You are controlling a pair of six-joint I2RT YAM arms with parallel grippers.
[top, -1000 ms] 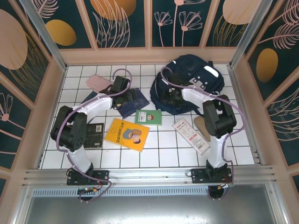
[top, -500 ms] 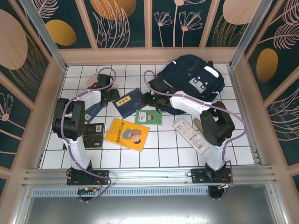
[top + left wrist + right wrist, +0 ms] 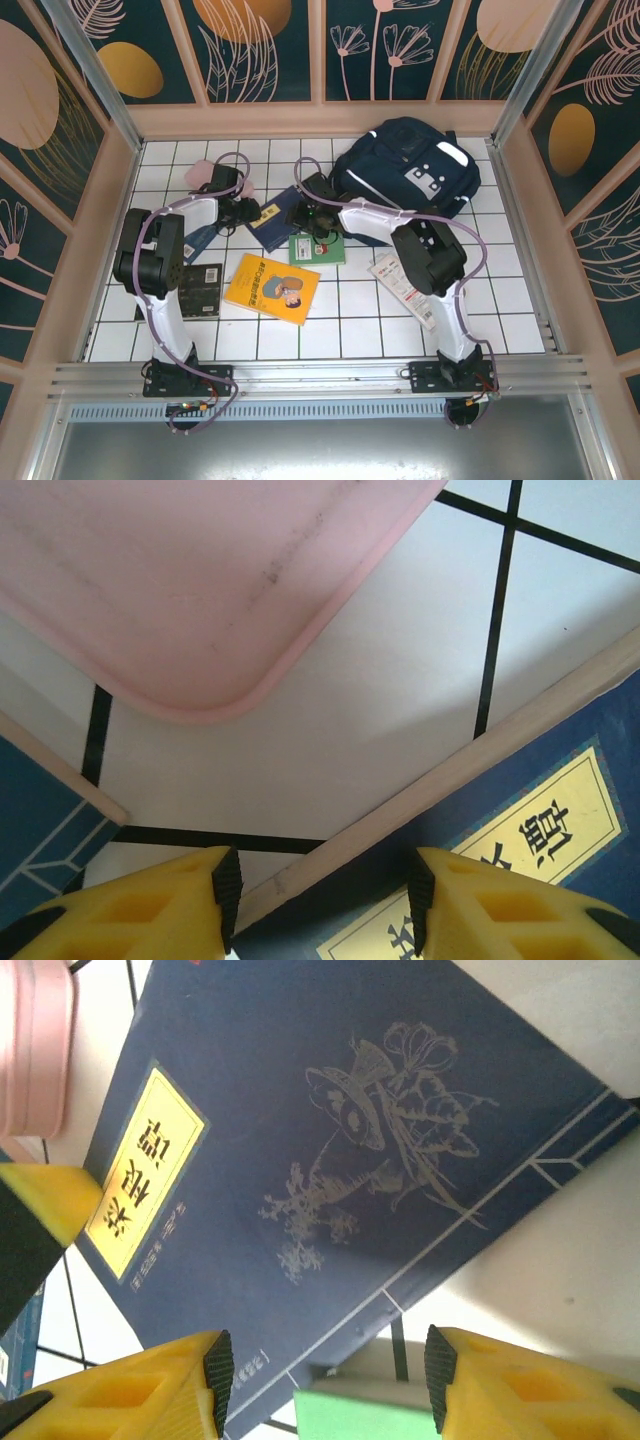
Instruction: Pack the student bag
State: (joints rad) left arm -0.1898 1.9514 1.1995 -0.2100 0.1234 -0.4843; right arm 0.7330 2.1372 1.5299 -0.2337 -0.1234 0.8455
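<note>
With the student bag [image 3: 410, 178] lying at 1 o'clock on the desk, the left pincer [image 3: 320, 892] and right pincer [image 3: 320, 1370] hover half-open and empty over one navy book [image 3: 330, 1160], crowded enough that they could collide or shove it.

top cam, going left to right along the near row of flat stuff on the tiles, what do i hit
dark book → yellow book → green book → white and red packet
</note>
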